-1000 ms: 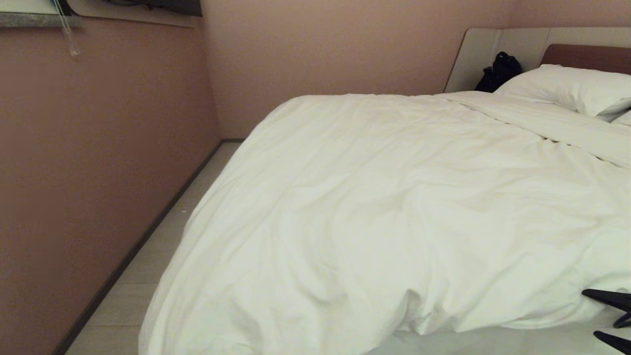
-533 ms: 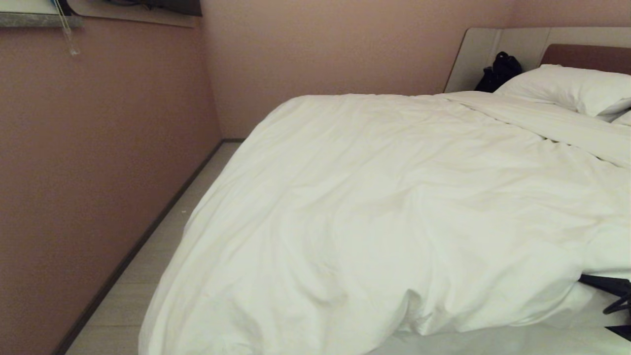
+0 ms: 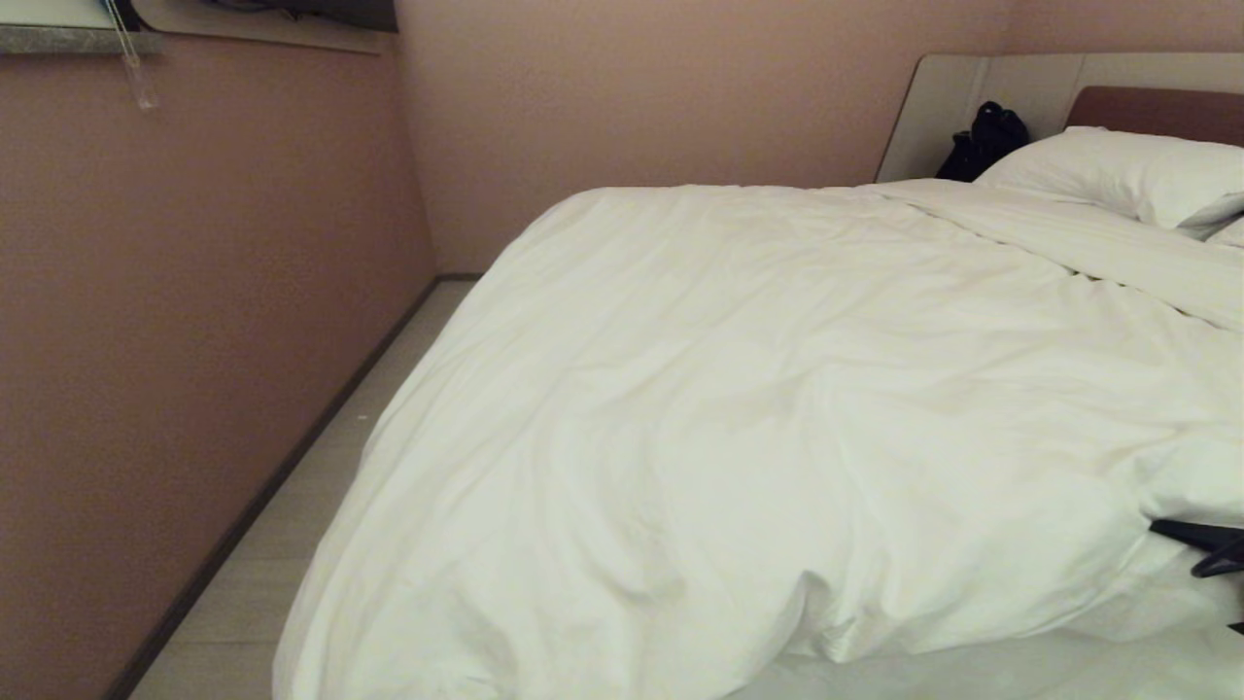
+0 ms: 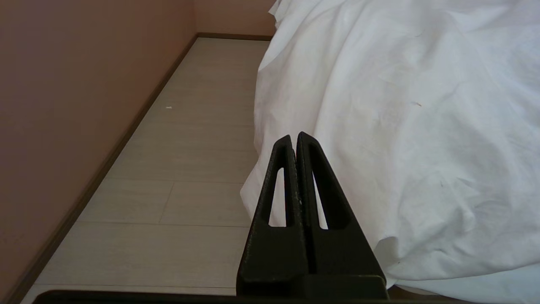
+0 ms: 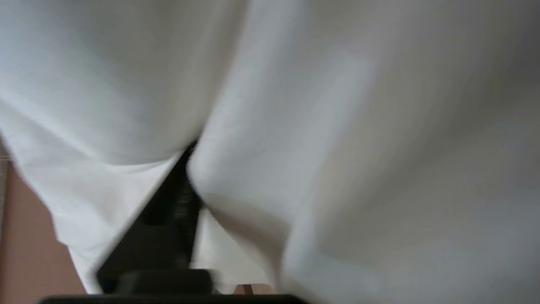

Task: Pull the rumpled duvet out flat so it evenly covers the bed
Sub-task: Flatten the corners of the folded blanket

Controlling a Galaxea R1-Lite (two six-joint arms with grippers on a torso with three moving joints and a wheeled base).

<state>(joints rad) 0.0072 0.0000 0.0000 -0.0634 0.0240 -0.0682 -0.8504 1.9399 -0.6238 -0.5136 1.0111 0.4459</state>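
Two pillows [image 3: 1127,175] lie at the head of the bed [image 3: 982,97], against the headboard [image 3: 1147,107]. Most of the mattress is under the duvet [image 3: 777,408], which hangs over the side toward the floor [image 3: 292,544] and wall [image 3: 194,292]; its near edge is bunched, with a strip of sheet [image 3: 1020,676] showing below it. At the head view's right edge, the right gripper [image 3: 1205,554] reaches into that bunched edge. Its jaws have duvet cloth between and around them, but whether they are clamped on it I cannot tell. Low beside the bed, the left gripper [image 4: 296,139] is parked, jaws pressed together and empty. Behind the pillows rests a black bag [image 3: 984,141].
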